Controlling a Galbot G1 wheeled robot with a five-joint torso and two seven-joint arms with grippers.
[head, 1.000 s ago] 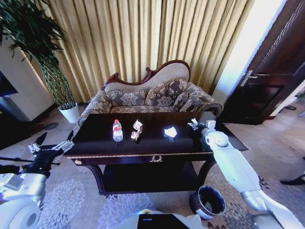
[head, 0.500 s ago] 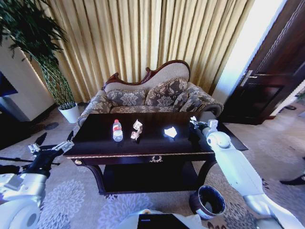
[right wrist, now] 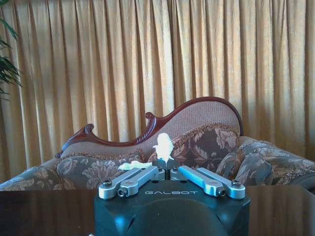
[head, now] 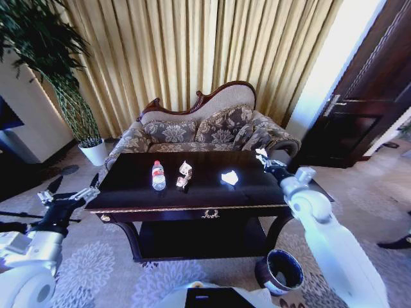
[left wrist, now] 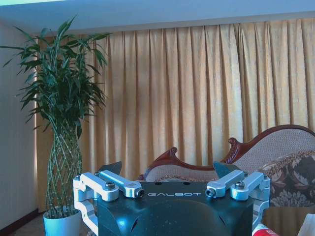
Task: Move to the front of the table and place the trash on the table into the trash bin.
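1. The trash bin (head: 280,270) stands on the carpet in front of the counter's (head: 212,192) right leg
2. The left gripper (head: 69,192) hovers off the counter's left edge, fingers spread apart
3. On the counter lie a bottle (head: 158,175), a carton (head: 184,174) and a paper piece (head: 229,177)
4. The right gripper (head: 262,158), above the counter's far right corner, pinches a paper scrap (right wrist: 163,145)

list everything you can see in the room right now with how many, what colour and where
table: one, dark glossy, centre.
clear bottle: one, red label, upright, table's left part.
crushed carton: one, whitish, mid-table.
crumpled paper: one, white, right of the carton.
paper scrap: one, white, pinched in the right gripper.
trash bin: one, dark brown, floor by the table's front right leg.
sofa: one, patterned, behind the table.
curtains: gold, back wall.
plant: one, green, white pot, far left.
door: one, dark, right.
left gripper: open, left of the table.
right gripper: shut, above the table's right end.
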